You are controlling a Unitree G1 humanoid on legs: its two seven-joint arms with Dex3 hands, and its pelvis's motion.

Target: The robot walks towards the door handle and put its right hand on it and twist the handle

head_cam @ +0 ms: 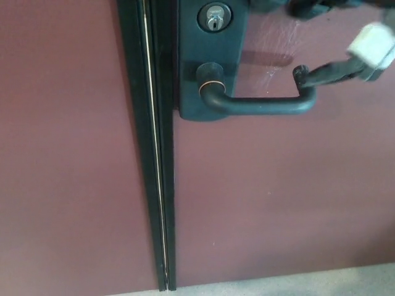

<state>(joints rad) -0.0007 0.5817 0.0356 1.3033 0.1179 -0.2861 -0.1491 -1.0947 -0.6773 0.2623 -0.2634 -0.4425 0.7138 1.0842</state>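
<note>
My right hand (345, 58) shows only in part at the top right corner of the head view: a dark finger runs in from the right edge, past a white block at my wrist side, and its tip lies just beside the free end of the black metal lever door handle (262, 103). More of my dark fingers (308, 7) are cut off by the top edge, above the lever and apart from it. I cannot tell whether my fingers are spread or curled, as too little of them is in view; nothing is wrapped around the lever bar. My left hand does not show.

The handle sits in the upper middle of the view, lying level, its bar running to the right from a round hub with a thin brass ring, its far end turned up in a short hook. The hub is fixed on a black rectangular backplate (213, 68), which carries a silver keyhole cylinder (214, 20) above the hub. All of this is mounted on a dark red door panel (278, 197). Left of the backplate a black vertical door seam (153, 154) with a thin bright strip runs from top to bottom. A strip of pale grey floor (296, 282) shows along the bottom edge.
</note>
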